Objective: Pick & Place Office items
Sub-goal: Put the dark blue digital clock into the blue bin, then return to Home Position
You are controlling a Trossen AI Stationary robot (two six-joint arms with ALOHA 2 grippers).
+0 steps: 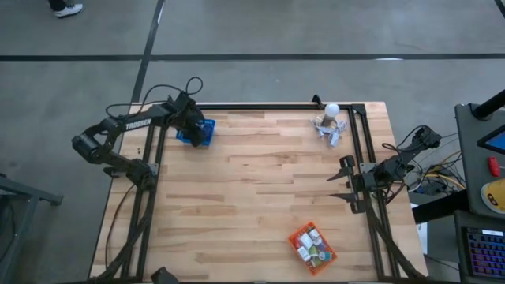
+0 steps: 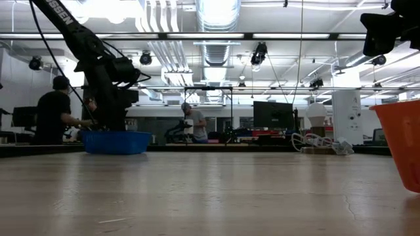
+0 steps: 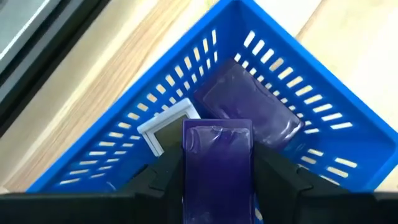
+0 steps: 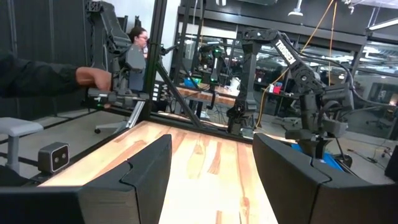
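Left gripper (image 3: 217,186): I have it over the blue basket (image 1: 197,132) at the table's (image 1: 252,205) far left corner, jaws clamped on a purple block (image 3: 217,158).
Basket contents: I see a second purple block (image 3: 249,106) and a white-framed piece (image 3: 169,126) on the floor.
Right gripper (image 4: 211,180): parked at the right edge, jaws apart, holding nothing.
Other items: I see small boxes heaped in the orange basket (image 1: 313,247), near edge.

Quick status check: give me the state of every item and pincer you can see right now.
Left pincer: shut on purple wrapped block, over blue mesh basket.
Purple wrapped block: held.
Second purple block: lying in blue basket.
White-framed box: lying in blue basket.
Right pincer: open, empty.
Orange mesh basket: holds items.
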